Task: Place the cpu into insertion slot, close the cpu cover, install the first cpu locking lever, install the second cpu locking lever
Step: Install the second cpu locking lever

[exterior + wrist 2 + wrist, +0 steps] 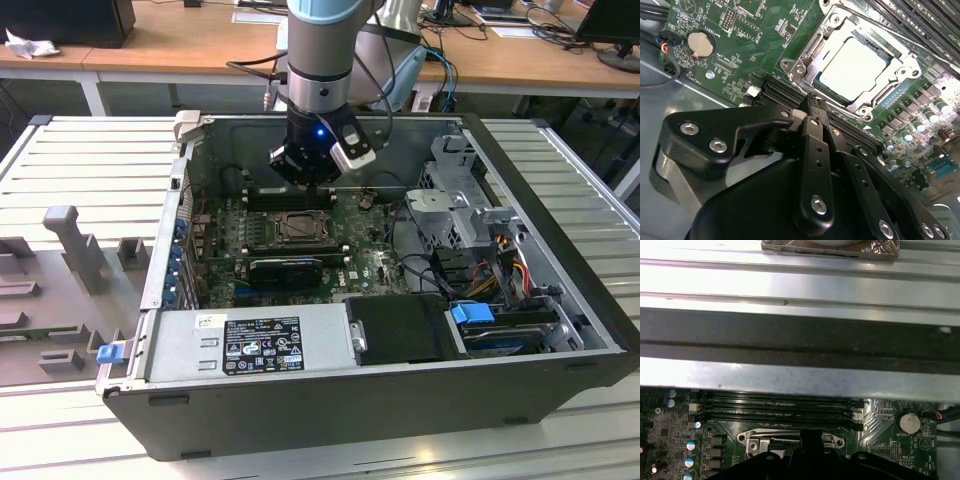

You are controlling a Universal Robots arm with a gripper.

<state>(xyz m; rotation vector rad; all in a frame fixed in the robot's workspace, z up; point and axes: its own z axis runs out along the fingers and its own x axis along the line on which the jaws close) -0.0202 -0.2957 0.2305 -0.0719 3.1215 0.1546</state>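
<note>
End effector hovers near insertion slot — cpu seated inside.

Probably a lab: desks, cables.

in first wrist view, insertion slot half hidden behind gripper body; cpu cover lower edge hidden
</note>
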